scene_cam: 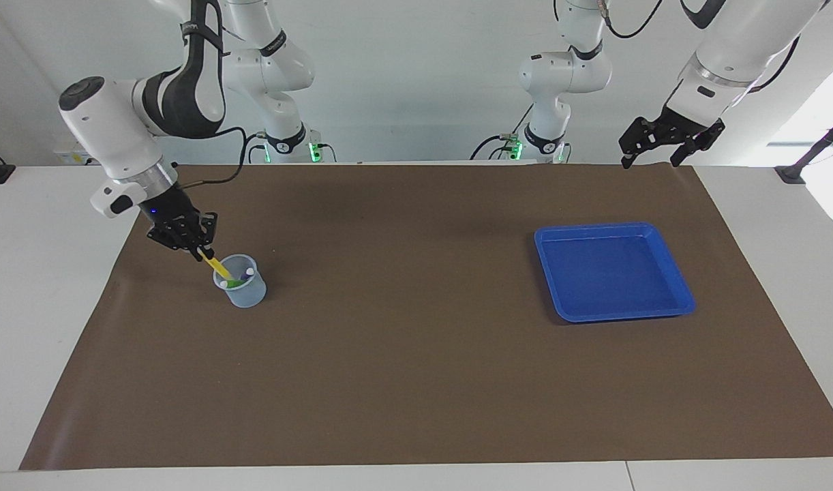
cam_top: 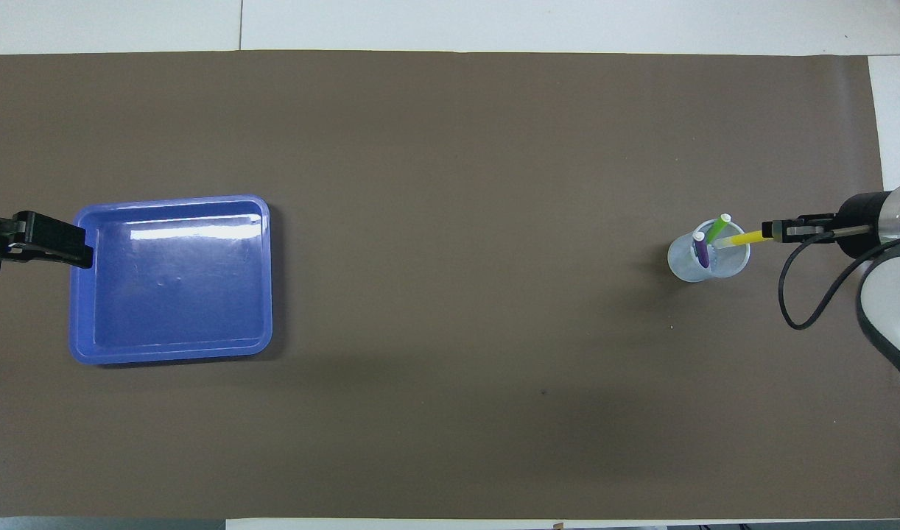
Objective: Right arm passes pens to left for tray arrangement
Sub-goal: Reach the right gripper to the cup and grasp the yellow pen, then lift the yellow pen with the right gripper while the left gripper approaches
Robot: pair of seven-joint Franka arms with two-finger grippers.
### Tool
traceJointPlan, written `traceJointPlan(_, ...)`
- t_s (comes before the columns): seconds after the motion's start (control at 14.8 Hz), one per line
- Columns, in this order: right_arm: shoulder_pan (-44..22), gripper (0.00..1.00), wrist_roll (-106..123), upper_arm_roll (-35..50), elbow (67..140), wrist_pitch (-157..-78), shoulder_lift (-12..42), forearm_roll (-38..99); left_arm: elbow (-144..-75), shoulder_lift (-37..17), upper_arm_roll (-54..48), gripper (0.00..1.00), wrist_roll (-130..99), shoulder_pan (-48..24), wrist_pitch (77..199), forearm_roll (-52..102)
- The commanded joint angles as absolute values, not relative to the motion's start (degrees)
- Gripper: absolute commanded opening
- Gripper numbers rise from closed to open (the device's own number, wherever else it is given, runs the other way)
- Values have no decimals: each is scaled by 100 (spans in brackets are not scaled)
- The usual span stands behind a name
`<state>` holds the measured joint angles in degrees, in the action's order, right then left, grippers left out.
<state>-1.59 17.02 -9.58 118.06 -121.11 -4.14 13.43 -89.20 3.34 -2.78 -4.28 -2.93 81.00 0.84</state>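
Note:
A clear plastic cup (scene_cam: 242, 292) (cam_top: 687, 266) stands on the brown mat toward the right arm's end and holds a yellow pen (scene_cam: 213, 263) (cam_top: 743, 239), a green pen (cam_top: 717, 228) and a purple pen (cam_top: 702, 249). My right gripper (scene_cam: 200, 251) (cam_top: 770, 232) is shut on the upper end of the yellow pen, whose lower end is still inside the cup. A blue tray (scene_cam: 670, 250) (cam_top: 266, 272) lies empty toward the left arm's end. My left gripper (scene_cam: 652, 162) (cam_top: 82, 254) is open and waits in the air over the mat's edge beside the tray.
The brown mat (scene_cam: 403, 354) (cam_top: 450, 383) covers most of the white table. A black cable (cam_top: 811, 287) hangs from the right arm near the cup.

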Motion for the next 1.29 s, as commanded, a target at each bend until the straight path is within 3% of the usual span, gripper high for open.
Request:
traceJointPlan(0.0,-123,0,1049,-801,11164,-11367,-396,1459,-9167,545,-308,100,-422,-167,8086,26)
traceJointPlan(0.27,-132,0,-1084,-169,10487,-10838,-256,1503,-9281,606,-299,100,-404,-123,8130,35)
traceJointPlan(0.54,-141,0,-2967,535,10380,-10977,-202,2290,-9474,677,-299,100,-1051,79,8296,612)
traceJointPlan(1.08,-149,0,-5543,1792,10327,-12171,-9,4093,-9861,782,-360,100,-5944,0,9736,2503)
traceJointPlan(1.22,-149,0,-6088,2047,10039,-12278,210,4350,-9949,773,-378,100,-6938,-323,10193,2540)
